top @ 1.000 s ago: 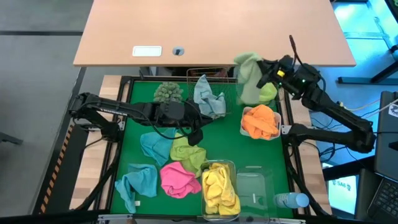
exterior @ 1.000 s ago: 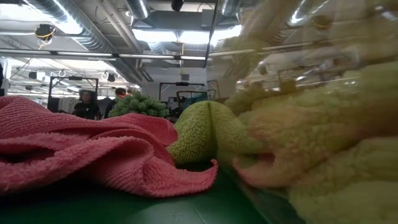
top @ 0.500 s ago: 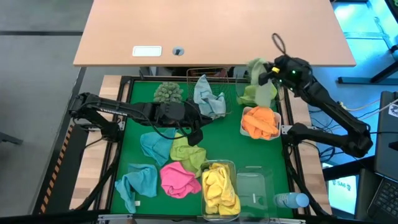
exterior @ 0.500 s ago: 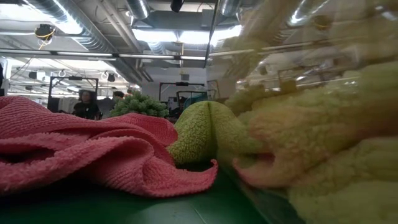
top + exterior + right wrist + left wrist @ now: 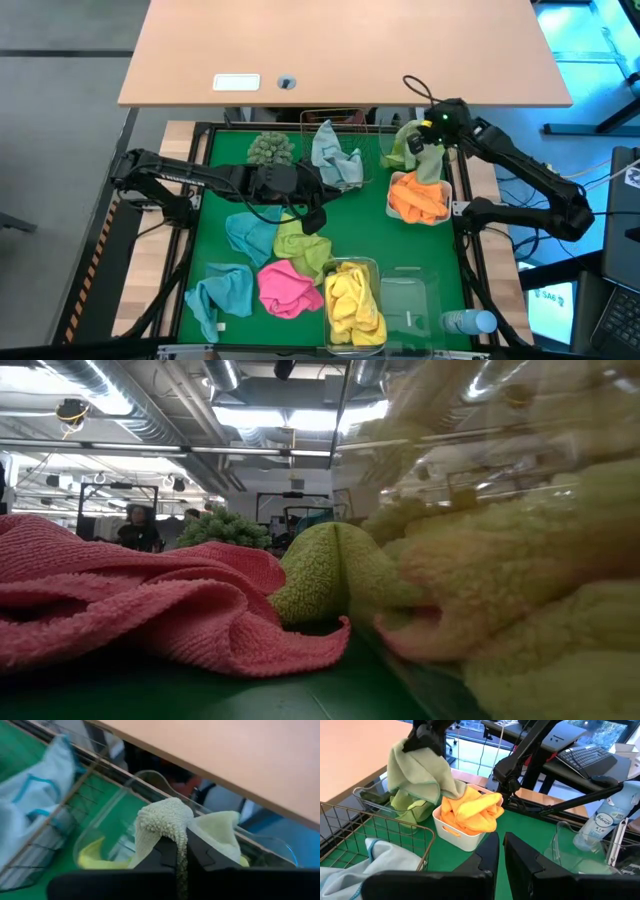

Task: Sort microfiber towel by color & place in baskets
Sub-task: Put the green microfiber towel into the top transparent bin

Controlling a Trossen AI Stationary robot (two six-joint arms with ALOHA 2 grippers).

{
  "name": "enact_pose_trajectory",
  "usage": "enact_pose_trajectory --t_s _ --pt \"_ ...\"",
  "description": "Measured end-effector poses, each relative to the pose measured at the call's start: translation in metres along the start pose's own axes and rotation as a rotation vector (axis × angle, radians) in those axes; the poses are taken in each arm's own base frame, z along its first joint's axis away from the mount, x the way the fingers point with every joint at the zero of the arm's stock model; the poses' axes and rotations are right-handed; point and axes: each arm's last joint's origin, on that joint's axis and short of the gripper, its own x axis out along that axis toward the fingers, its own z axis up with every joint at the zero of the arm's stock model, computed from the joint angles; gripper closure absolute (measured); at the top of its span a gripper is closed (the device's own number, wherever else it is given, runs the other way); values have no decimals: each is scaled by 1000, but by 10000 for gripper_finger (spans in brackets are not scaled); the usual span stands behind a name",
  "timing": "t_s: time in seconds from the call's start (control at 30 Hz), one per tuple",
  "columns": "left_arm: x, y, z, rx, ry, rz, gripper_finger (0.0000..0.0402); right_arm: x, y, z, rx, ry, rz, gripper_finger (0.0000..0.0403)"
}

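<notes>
A: High view. Your count: two teal towels (image 5: 250,236) on the green mat (image 5: 215,200), one lime towel (image 5: 303,248), one pink towel (image 5: 283,287), and a pale blue towel (image 5: 335,160) in the wire basket (image 5: 307,122). An orange towel (image 5: 420,196) fills the white tray (image 5: 392,212); a yellow towel (image 5: 354,300) fills one clear tub (image 5: 335,268), and a second tub (image 5: 412,298) sits beside it. One shaggy ball (image 5: 270,150), and one bottle (image 5: 468,322) at the near edge.

B: And your arms?

A: The right gripper (image 5: 428,140) is clamped on a pale green towel (image 5: 411,146), which hangs over the far tub (image 5: 386,152) just beyond the tray. That arm reaches in from the right, elbow bent. The left arm reaches high across the mat, its gripper (image 5: 316,220) above the lime towel.

B: Low view?

A: You see only cloth close up: pink towel (image 5: 150,605), lime towel (image 5: 335,580), yellow towel (image 5: 530,610) behind a tub wall, and the ball (image 5: 222,528) behind.

B: Left wrist view?

A: The left fingers (image 5: 490,857) are nearly together with nothing between them. Beyond them stand the tray (image 5: 451,829) with the orange towel (image 5: 470,809), the hanging green towel (image 5: 417,772) and the bottle (image 5: 597,825).

B: Right wrist view?

A: The right fingers (image 5: 167,851) pinch the green towel (image 5: 162,822) over the far tub (image 5: 125,790); more lime cloth (image 5: 95,857) lies inside it.
</notes>
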Motion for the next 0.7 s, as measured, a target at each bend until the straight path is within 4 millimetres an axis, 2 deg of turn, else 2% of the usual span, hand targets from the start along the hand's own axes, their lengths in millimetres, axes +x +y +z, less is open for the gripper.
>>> enact_pose_trajectory --t_s 0.13,0.43,0.7 --pt "0 0 0 0 0 0 376 16 1 0 33 46 -59 399" --pt "0 0 0 0 0 0 376 67 10 3 23 112 -67 393" --pt "0 0 0 0 0 0 376 93 16 2 6 136 -24 390"
